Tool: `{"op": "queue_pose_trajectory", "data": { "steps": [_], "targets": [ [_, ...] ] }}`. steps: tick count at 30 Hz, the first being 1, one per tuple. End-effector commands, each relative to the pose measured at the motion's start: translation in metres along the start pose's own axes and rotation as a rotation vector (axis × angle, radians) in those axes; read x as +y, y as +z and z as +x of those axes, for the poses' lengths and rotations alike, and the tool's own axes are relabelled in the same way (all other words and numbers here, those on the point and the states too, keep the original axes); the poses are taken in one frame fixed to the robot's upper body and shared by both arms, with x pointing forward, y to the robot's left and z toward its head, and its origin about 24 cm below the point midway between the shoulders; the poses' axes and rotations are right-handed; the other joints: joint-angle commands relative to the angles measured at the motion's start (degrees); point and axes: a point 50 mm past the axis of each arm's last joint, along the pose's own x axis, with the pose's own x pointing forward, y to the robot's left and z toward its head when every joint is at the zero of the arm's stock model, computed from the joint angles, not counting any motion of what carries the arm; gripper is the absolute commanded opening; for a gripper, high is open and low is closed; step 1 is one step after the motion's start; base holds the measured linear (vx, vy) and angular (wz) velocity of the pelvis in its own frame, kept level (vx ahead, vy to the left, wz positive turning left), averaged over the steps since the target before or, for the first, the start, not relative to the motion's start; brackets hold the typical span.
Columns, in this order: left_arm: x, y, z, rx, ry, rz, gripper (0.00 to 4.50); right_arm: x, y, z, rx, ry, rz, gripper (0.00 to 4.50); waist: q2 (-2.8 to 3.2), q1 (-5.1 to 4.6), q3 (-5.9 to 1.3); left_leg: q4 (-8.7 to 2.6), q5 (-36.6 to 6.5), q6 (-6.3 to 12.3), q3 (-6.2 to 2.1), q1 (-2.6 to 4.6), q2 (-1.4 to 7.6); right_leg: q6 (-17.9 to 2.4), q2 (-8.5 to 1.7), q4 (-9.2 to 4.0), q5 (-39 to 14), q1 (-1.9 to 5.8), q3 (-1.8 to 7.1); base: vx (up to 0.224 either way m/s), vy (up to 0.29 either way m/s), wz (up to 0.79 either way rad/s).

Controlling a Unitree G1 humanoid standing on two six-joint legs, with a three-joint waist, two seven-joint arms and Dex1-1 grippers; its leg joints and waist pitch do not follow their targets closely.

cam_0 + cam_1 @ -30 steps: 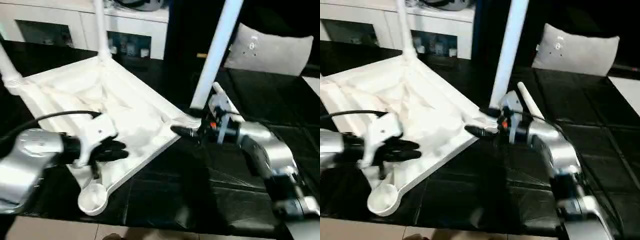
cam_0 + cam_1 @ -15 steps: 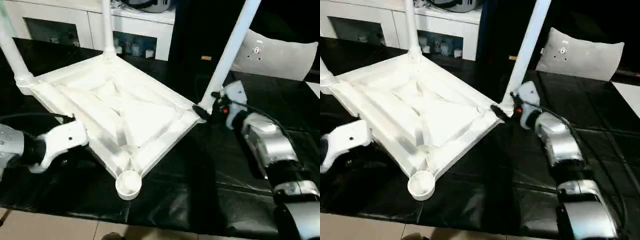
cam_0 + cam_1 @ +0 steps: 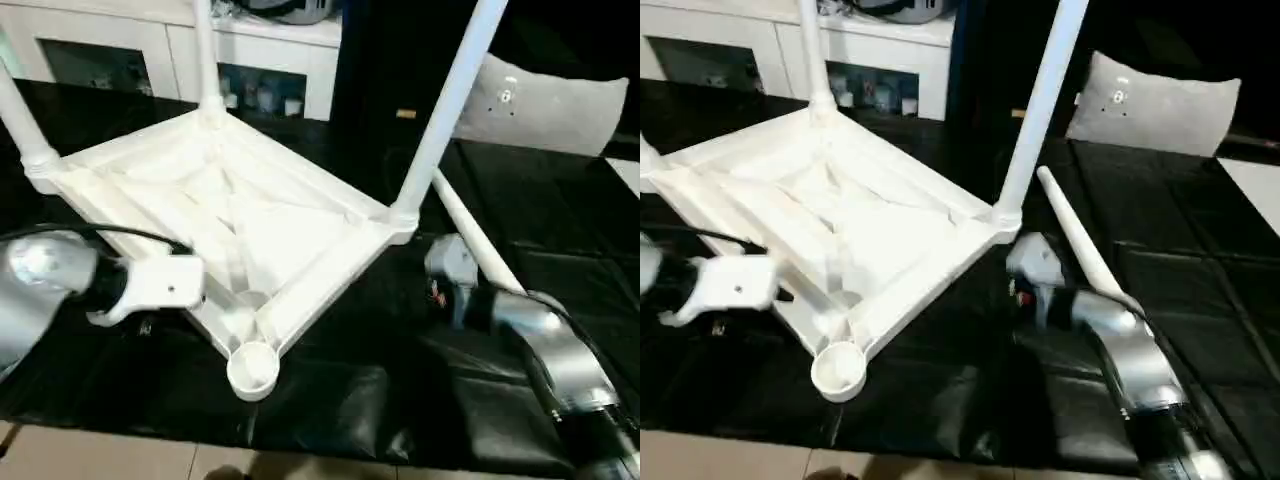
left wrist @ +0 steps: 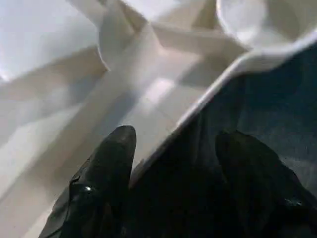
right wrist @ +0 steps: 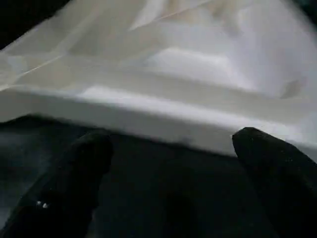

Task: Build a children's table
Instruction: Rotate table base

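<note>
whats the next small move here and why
Probably send the right gripper, open and empty, to the loose leg lying on the black surface beside it. The upside-down tabletop has three legs standing, and its near corner socket is empty.

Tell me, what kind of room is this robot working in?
Probably a living room or a lab set up like a home. A white cabinet with shelves stands at the back, a grey cushion lies nearby, and the upturned children's table rests on a black surface.
</note>
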Motion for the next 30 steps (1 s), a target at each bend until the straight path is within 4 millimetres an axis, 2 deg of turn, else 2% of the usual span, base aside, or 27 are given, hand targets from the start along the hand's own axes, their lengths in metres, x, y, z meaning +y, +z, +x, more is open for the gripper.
{"op": "queue_pose_trajectory", "data": {
  "steps": [1,2,3,4,5,9,10,11,13,15,17,18,20,22,27,30],
  "targets": [
    [0.006,0.004,0.008,-0.004,-0.021,0.051,2.90,0.009,0.007,-0.005,0.000,0.055,-0.006,4.50,2.27,-0.19,-3.63,-4.63,-15.5,-2.75,-1.02,1.39,2.73,-11.0,-4.38,-4.31,-9.7,1.89,2.90,0.000,0.000,0.00],
    [0.007,0.004,0.009,-0.006,-0.022,0.052,2.90,0.009,0.007,-0.006,0.001,0.059,-0.005,4.50,2.04,-0.03,-3.57,-4.58,-15.6,-2.55,-0.90,1.54,2.70,-11.0,-4.24,-4.47,-9.8,1.86,2.91,0.000,0.000,0.00],
    [0.009,0.004,0.011,-0.008,-0.027,0.057,2.90,0.014,0.007,-0.007,0.007,0.080,0.000,4.50,2.02,-0.01,-3.52,-4.70,-15.4,-2.41,-1.01,1.37,2.73,-11.2,-4.39,-4.39,-9.8,2.05,2.91,0.000,0.000,0.00],
    [0.012,0.004,0.014,-0.016,-0.036,0.057,2.90,0.019,0.008,-0.009,0.018,0.107,0.008,4.50,2.37,-0.03,-3.49,-4.66,-15.7,-2.38,-0.95,1.44,2.69,-11.2,-4.33,-4.54,-10.0,1.99,2.94,0.000,0.000,0.00],
    [0.014,0.004,0.017,-0.017,-0.042,0.060,2.63,0.024,0.008,-0.011,0.028,0.135,0.015,4.50,2.26,0.07,-3.54,-4.60,-15.8,-2.23,-1.02,1.49,2.71,-11.2,-4.40,-4.52,-10.1,2.08,2.94,0.000,0.000,0.00],
    [0.021,0.005,0.027,-0.023,-0.057,0.097,2.41,0.036,0.007,-0.020,0.105,0.209,0.022,4.50,2.24,0.09,-3.50,-4.60,-15.0,-1.65,-1.09,1.25,2.76,-11.2,-4.51,-4.60,-10.1,2.23,2.96,0.000,0.000,0.00],
    [0.021,0.005,0.028,-0.019,-0.061,0.090,2.41,0.036,0.007,-0.022,0.119,0.204,0.012,4.50,2.80,0.16,-3.62,-4.49,-15.2,-1.84,-1.12,1.45,2.78,-11.4,-4.62,-4.46,-10.2,2.14,2.99,0.000,0.000,0.00],
    [0.022,0.004,0.030,-0.014,-0.066,0.087,2.14,0.036,0.007,-0.023,0.126,0.199,0.007,4.50,2.56,0.11,-3.59,-4.47,-15.5,-1.88,-1.07,1.40,2.76,-11.4,-4.70,-4.60,-10.9,2.15,2.98,0.000,0.000,0.00],
    [0.024,0.003,0.031,-0.006,-0.067,0.088,2.04,0.035,0.008,-0.024,0.134,0.185,0.006,4.50,2.46,0.07,-3.45,-4.57,-16.0,-1.93,-1.12,1.36,2.84,-11.3,-4.80,-4.75,-12.7,2.07,2.98,0.000,0.000,0.00],
    [0.027,0.003,0.033,-0.013,-0.074,0.071,1.80,0.035,0.009,-0.026,0.142,0.171,0.009,4.50,2.63,0.23,-3.55,-4.48,-16.3,-2.05,-1.09,1.62,2.86,-11.1,-4.85,-4.93,-14.4,1.94,3.03,0.000,0.000,0.00],
    [0.029,0.004,0.034,-0.033,-0.082,0.052,1.64,0.036,0.011,-0.025,0.148,0.169,0.011,4.50,2.62,0.25,-3.48,-4.57,-16.2,-2.10,-1.11,1.57,2.84,-10.9,-4.78,-4.99,-14.8,1.95,3.03,0.000,0.000,0.00],
    [0.029,0.005,0.035,-0.041,-0.086,0.049,1.49,0.036,0.011,-0.025,0.149,0.169,0.012,4.50,2.43,0.28,-3.60,-4.51,-16.1,-2.05,-1.08,1.68,2.93,-10.9,-4.86,-4.94,-14.6,1.86,3.04,0.000,0.000,0.00],
    [0.029,0.006,0.036,-0.039,-0.099,0.047,1.38,0.037,0.011,-0.025,0.153,0.170,0.012,4.50,2.61,0.37,-3.56,-4.53,-16.0,-2.06,-1.12,1.59,2.95,-11.1,-4.95,-4.92,-14.7,1.86,3.03,0.000,0.000,0.00],
    [0.029,0.006,0.037,-0.035,-0.110,0.051,1.22,0.037,0.011,-0.024,0.157,0.171,0.011,4.50,2.49,0.35,-3.60,-4.55,-15.4,-1.90,-1.16,1.44,2.95,-11.0,-4.97,-4.83,-14.2,1.97,2.98,0.000,0.000,0.00],
    [0.026,0.008,0.043,0.007,-0.165,0.079,0.90,0.036,0.011,-0.024,0.174,0.177,0.002,4.50,2.30,0.14,-3.84,-4.33,-12.4,-1.18,-1.07,1.13,2.88,-11.8,-4.97,-4.38,-9.6,2.32,2.95,0.000,0.000,0.00],
    [0.025,0.007,0.046,0.056,-0.188,0.110,0.74,0.036,0.011,-0.023,0.186,0.179,-0.006,4.50,2.23,0.12,-3.75,-4.30,-12.3,-0.91,-1.03,1.15,2.87,-11.7,-4.96,-4.48,-10.0,2.31,2.94,0.000,0.000,0.00]
  ]
}}
